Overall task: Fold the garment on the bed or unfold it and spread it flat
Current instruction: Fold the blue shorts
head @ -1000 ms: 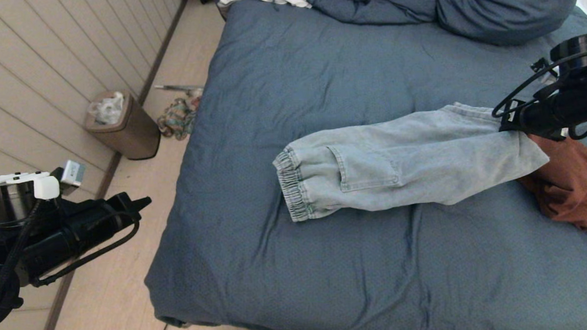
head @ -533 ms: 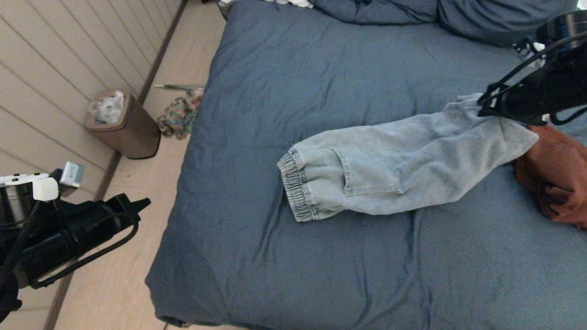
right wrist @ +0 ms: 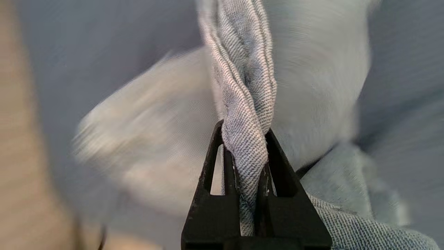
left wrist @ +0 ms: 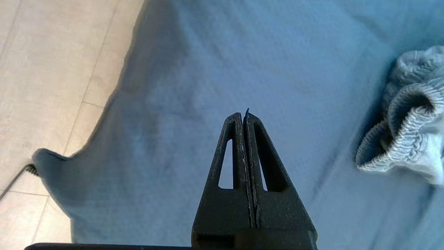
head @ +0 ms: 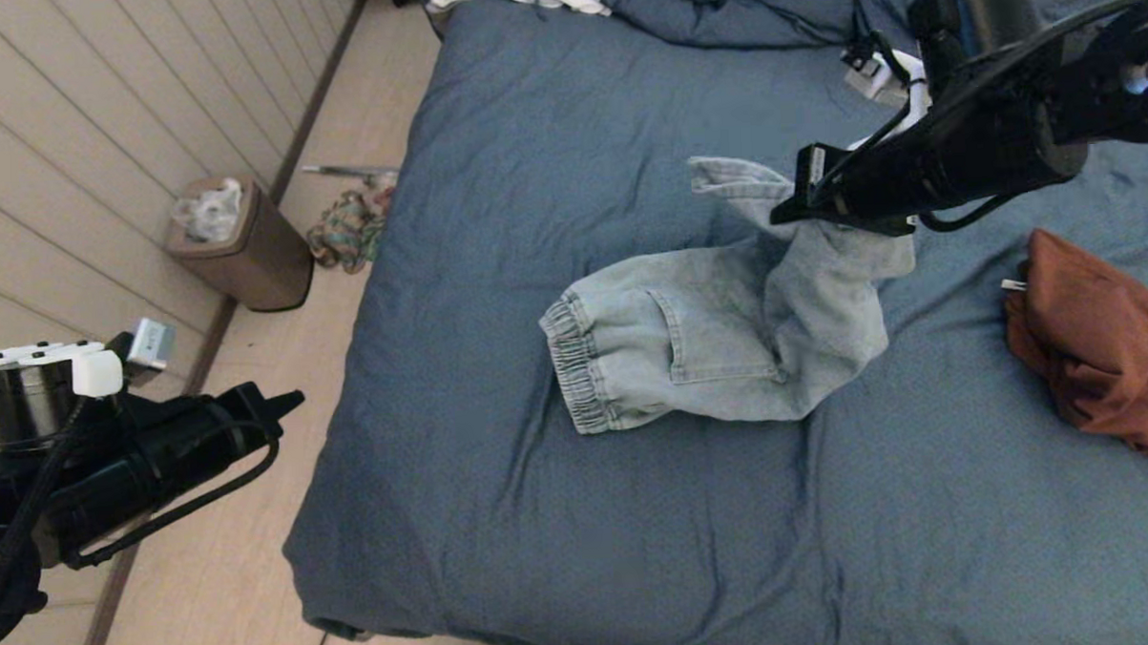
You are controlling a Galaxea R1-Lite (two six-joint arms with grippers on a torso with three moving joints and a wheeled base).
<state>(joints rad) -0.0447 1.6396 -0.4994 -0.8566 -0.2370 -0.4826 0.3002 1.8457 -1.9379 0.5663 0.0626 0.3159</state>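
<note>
The garment (head: 708, 342), a pair of light grey-blue denim trousers with elastic cuffs, lies across the middle of the bed (head: 581, 513), which has a wrinkled slate-blue cover. My right gripper (head: 788, 210) is shut on the trousers' waist end and holds it lifted above the bed, so the cloth bends up from the lying leg part. In the right wrist view a twisted fold of denim (right wrist: 246, 104) is pinched between the black fingers (right wrist: 211, 166). My left gripper (left wrist: 244, 116) is shut with nothing in it, beside the bed's left edge; a cuff (left wrist: 402, 139) shows off to one side.
A rust-brown garment (head: 1105, 352) lies bunched at the bed's right side. A bunched blue duvet and pillows (head: 869, 16) fill the head end. On the floor to the left stand a brown waste bin (head: 247, 248) and a small heap of cloth (head: 346, 230).
My right gripper has swung leftward and up with the trousers' waist end, folding it back toward the cuffs. The brown garment is uncovered. The left arm has barely moved.
</note>
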